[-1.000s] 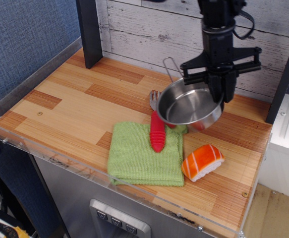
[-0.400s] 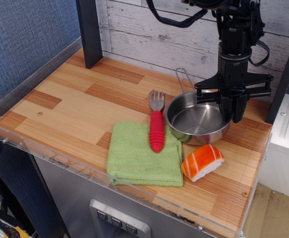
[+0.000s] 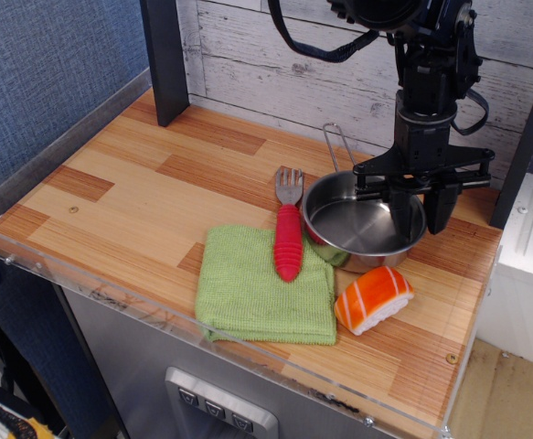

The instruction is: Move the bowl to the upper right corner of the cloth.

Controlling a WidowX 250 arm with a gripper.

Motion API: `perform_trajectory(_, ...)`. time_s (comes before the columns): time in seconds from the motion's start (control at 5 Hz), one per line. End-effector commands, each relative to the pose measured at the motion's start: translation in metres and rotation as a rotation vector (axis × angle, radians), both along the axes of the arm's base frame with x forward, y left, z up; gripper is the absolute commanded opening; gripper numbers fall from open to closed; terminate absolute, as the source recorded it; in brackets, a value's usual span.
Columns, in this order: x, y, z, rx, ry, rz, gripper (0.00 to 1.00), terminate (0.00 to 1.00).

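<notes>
Wooden tabletop (image 3: 156,192) carries the cloth (image 3: 257,288), where the pincer (image 3: 419,212) grips the bowl (image 3: 365,219) rim, placing it at the corner.

Light green cloth (image 3: 257,293), silver bowl (image 3: 362,224)

One bowl (image 3: 365,222) is sitting right of centre in the frame, and one cloth (image 3: 264,285) is lying at lower centre. One red-handled fork (image 3: 288,229) is resting across the cloth's upper right. One piece of salmon sushi (image 3: 373,298) is lying at lower right. One end effector (image 3: 421,206) is hanging above the bowl's right side.
</notes>
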State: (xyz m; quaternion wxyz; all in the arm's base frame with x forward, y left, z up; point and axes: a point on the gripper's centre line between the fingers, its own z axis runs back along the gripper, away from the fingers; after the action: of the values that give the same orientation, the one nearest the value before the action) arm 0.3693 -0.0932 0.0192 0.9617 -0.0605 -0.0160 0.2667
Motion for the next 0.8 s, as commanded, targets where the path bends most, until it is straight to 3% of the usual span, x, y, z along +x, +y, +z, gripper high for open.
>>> perform_trajectory(0.0, -0.004, 0.003, 0.012, 0.012, -0.023, 0.007, 1.00, 0.00)
perform_trajectory(0.4, -0.002, 0.006, 0.024, -0.020, -0.037, 0.031, 1.00, 0.00)
perform_trajectory(0.6, -0.001, 0.011, 0.056, -0.067, -0.055, 0.051, 1.00, 0.00)
